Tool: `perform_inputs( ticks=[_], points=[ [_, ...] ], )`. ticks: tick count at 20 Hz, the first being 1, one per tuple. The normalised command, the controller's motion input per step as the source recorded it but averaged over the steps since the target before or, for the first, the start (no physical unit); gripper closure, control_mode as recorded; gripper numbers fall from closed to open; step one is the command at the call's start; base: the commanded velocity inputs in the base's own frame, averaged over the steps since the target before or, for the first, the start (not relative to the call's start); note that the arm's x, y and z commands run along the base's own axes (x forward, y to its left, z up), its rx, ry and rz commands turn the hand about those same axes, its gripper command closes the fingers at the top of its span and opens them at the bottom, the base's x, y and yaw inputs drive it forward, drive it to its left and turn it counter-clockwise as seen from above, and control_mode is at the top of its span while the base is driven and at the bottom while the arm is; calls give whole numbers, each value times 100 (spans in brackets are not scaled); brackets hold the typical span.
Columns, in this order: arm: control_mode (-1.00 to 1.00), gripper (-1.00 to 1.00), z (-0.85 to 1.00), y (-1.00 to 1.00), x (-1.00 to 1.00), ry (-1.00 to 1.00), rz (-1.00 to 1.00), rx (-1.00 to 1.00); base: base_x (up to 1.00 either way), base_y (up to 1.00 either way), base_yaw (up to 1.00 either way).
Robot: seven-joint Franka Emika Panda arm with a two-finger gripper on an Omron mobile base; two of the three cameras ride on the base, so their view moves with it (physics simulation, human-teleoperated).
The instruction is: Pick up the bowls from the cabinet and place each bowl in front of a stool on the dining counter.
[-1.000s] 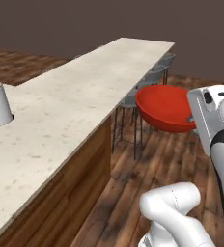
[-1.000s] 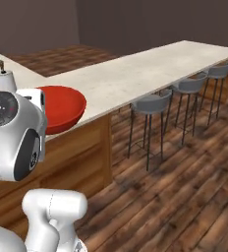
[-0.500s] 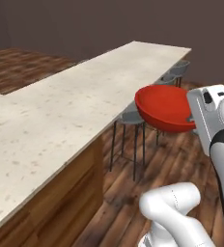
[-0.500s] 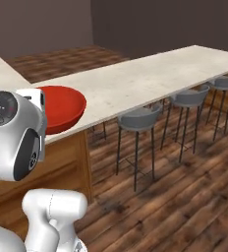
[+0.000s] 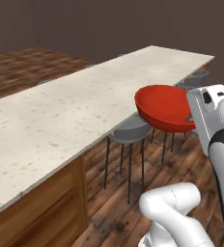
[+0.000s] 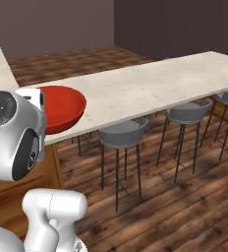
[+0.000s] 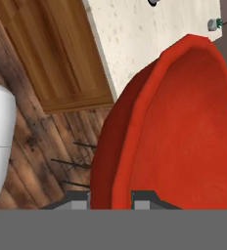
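A glossy red bowl (image 5: 164, 108) hangs in the air beside the dining counter (image 5: 61, 111), just off its long edge and about level with its top. My gripper (image 7: 110, 197) is shut on the bowl's rim, one fingertip inside the rim and one outside. From the right base view the bowl (image 6: 62, 106) shows in front of the counter (image 6: 150, 83), partly behind my white hand. The bowl's (image 7: 184, 127) inside takes up much of the hand view, with the stone top (image 7: 145, 39) beyond it. The cabinet is in view.
Grey stools stand in a row under the counter's edge, the nearest one (image 5: 128, 132) below the bowl, others (image 6: 187, 110) further right. A wooden side panel (image 5: 46, 202) closes the counter's near end. Dark plank floor (image 6: 185, 206) lies in front.
The whole picture has shifted: the base has driven along the counter, and a white canister has slid out of the left view. The red bowl stays in my gripper as before.
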Motion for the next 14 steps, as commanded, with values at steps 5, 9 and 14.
perform_inputs(
  ticks=[5, 9, 14],
  points=[
    [100, 100, 0, 0, 0, 0, 0, 0, 37, -100, 49],
    [100, 100, 0, 0, 0, 0, 0, 0, 41, -100, 49],
    [100, 100, 0, 0, 0, 0, 0, 0, 48, -82, 46]
  ],
)
